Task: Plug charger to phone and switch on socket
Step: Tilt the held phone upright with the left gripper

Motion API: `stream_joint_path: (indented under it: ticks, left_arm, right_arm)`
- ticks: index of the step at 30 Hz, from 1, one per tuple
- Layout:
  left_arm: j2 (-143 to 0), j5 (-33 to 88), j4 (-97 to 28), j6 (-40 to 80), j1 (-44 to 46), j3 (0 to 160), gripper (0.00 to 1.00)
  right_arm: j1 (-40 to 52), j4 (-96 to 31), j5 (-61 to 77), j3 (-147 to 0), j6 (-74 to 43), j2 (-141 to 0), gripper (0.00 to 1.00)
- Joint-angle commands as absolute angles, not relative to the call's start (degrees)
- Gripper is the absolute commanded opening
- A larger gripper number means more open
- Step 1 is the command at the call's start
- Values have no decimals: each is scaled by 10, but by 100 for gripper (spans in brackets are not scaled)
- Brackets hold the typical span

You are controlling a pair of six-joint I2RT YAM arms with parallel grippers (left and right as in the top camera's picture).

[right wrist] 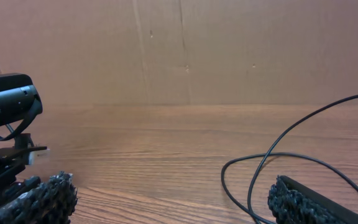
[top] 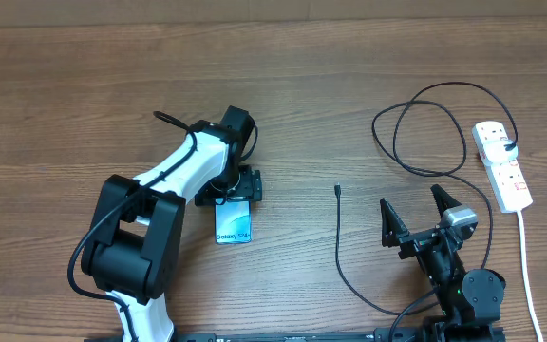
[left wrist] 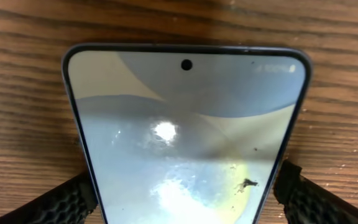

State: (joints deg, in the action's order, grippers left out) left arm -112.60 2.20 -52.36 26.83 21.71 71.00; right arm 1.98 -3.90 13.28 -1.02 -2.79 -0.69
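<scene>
Left wrist: left gripper (left wrist: 185, 182) straddles the phone (left wrist: 185, 112); cannot tell if it grips. Overhead: right gripper (top: 411, 199) spread wide, holding nothing.

left arm (top: 174, 171): stretched forward, wrist tipped down | left gripper (top: 236, 195): pointing down, black fingers (left wrist: 61, 202) spread wide | right arm (top: 463, 275): folded near its base | right gripper (top: 409, 195): aimed forward, jaws fully apart, empty
</scene>
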Motion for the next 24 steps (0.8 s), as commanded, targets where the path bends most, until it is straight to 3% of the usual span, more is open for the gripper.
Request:
stream_joint_path:
  ticks: [1, 12, 24]
  left_arm:
    - [-1178, 45, -540, 269, 218, 666, 89]
    - [-1178, 44, -553, 273, 218, 666, 92]
    - [-1178, 11, -554, 294, 218, 666, 88]
  right_arm:
    - [23, -36, 129, -5, -30, -3, 100]
    - [23, -36, 129, -5, -30, -3, 100]
    - [23, -36, 129, -5, -30, -3, 100]
